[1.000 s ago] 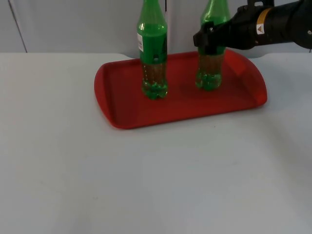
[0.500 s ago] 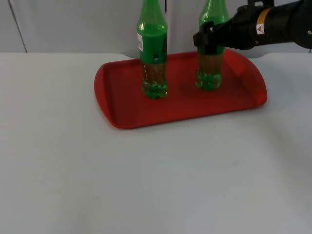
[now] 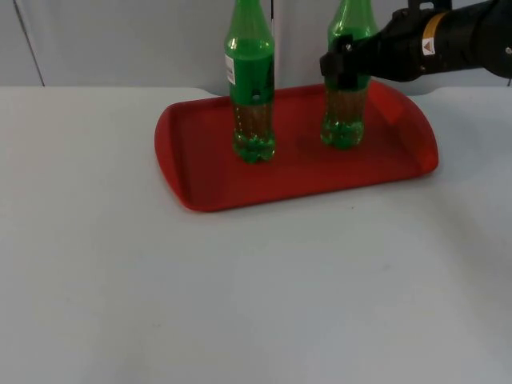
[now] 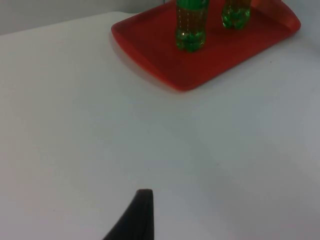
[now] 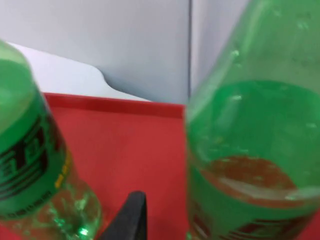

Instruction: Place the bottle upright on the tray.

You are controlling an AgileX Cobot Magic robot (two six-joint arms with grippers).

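Left gripper waits over bare white table, one black fingertip visible; open or closed, cannot tell. Red plastic tray, rounded corners, raised rim. Left bottle: green translucent plastic, ribbed base, upright on tray, green label with black lettering, unreadable. Right bottle: same make, upright on tray's right half. Right gripper at its label height, fingers around the body; they do not clamp it.
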